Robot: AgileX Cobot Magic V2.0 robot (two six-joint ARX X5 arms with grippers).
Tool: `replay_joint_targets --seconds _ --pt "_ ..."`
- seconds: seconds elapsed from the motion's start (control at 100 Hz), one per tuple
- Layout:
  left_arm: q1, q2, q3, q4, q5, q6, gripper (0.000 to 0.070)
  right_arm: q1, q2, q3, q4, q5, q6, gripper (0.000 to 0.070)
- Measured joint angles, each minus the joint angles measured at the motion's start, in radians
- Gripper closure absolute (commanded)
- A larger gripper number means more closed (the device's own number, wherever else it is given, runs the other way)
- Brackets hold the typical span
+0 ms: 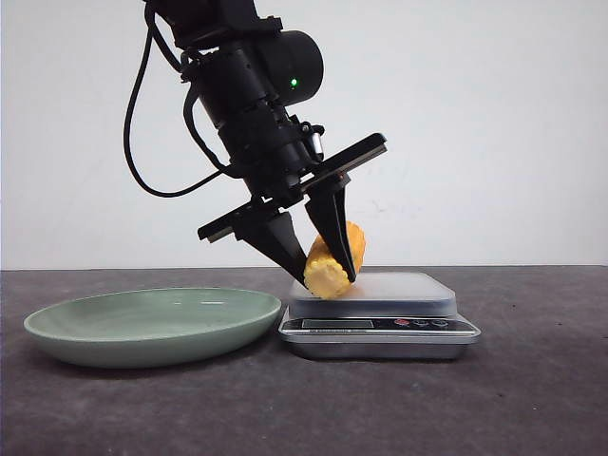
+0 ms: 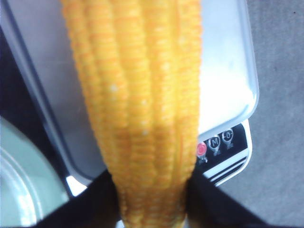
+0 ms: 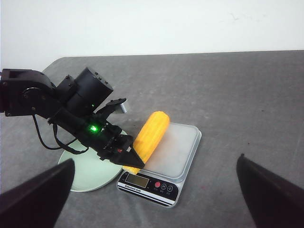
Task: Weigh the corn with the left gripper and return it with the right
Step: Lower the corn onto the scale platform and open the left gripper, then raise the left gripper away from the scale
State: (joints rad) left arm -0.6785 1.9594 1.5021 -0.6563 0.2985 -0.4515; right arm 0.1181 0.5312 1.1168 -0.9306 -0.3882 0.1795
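Note:
The corn (image 1: 355, 237), a stubby yellow-orange cob with a paler cut end, is tilted between the fingers of my left gripper (image 1: 329, 275), which is opening. Its low end is at the silver scale's platform (image 1: 408, 285), near the left edge; I cannot tell whether it touches. In the left wrist view the corn (image 2: 142, 95) fills the middle, with a black finger (image 2: 92, 206) on each side. My right gripper (image 3: 154, 199) is open and empty, high above the table, with its fingers (image 3: 38, 199) wide apart. It looks down on the corn (image 3: 152, 133) and the scale (image 3: 183, 152).
A pale green plate (image 1: 142, 323) stands left of the scale, close to it, and also shows in the right wrist view (image 3: 90, 175). The scale's display and buttons (image 1: 418, 324) face the front. The table is dark grey, with a white wall behind.

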Motion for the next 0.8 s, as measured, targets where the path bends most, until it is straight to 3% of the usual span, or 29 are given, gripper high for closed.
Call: replay_joint_targets --seconds 0.12,0.34,0.47,0.8 --pt "-0.001 0.0 0.009 0.002 0.019 -0.008 0.0214 0.0 0.0 0.0 0.0 0.0 0.0 0.0" --pt "0.004 0.0 0.014 -0.011 0.095 -0.009 0.0203 0.0 0.0 0.0 0.0 0.0 0.0 0.0" --pt "0.012 0.004 0.046 -0.069 0.139 -0.011 0.0 0.0 0.0 0.0 0.0 0.0 0.0 0.0" --pt "0.012 0.005 0.255 -0.317 0.135 0.027 0.0 0.0 0.0 0.0 0.0 0.0 0.0 0.0"
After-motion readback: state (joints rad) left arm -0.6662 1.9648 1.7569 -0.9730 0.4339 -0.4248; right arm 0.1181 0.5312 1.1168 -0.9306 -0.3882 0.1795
